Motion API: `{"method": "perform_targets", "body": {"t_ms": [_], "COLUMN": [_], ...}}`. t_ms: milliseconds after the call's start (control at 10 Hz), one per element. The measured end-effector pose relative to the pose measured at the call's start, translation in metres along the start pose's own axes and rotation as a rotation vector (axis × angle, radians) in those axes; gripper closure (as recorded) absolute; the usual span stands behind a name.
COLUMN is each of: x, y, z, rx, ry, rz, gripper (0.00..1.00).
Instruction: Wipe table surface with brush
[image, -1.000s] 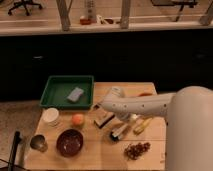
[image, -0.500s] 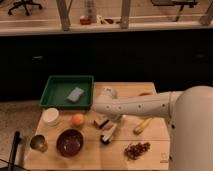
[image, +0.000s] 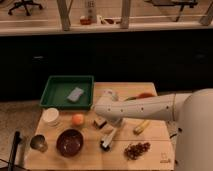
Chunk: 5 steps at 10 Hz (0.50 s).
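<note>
The brush (image: 108, 139) is held in the gripper, just toward 5 o'clock from the table's middle. Its long axis runs from about 1 o'clock to 7 o'clock. The pale back faces up, and the darker end seems to point toward 7 o'clock, at the near edge.

The gripper (image: 115, 122) hangs at the end of the white arm (image: 145, 107), gripping the brush's 1 o'clock end. It is together, clamped on the brush.

Crowding is the main risk, I think. A short tan-and-dark block (image: 100, 122) sits just at the brush's 11 o'clock, so a stroke slightly off line could catch the block. A yellow item (image: 141, 126) lies near at 2 o'clock, a dark bowl (image: 70, 142) at 9 o'clock and a reddish cluster (image: 137, 149) at 4 o'clock. A wide stroke along the slanted axis would likely shove one of these, perhaps over the near edge. The grip at the upper tip could also let the brush swivel under wiping pressure.
</note>
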Motion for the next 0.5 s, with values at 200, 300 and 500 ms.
{"method": "perform_targets", "body": {"t_ms": [200, 300, 500], "x": [0.009, 0.009, 0.012], "y": [0.013, 0.015, 0.02], "z": [0.006, 0.007, 0.01], "rx": [-0.026, -0.037, -0.054], "ry": [0.0, -0.002, -0.001], "rz": [0.027, 0.039, 0.059], "gripper": [1.0, 1.0, 1.0]}}
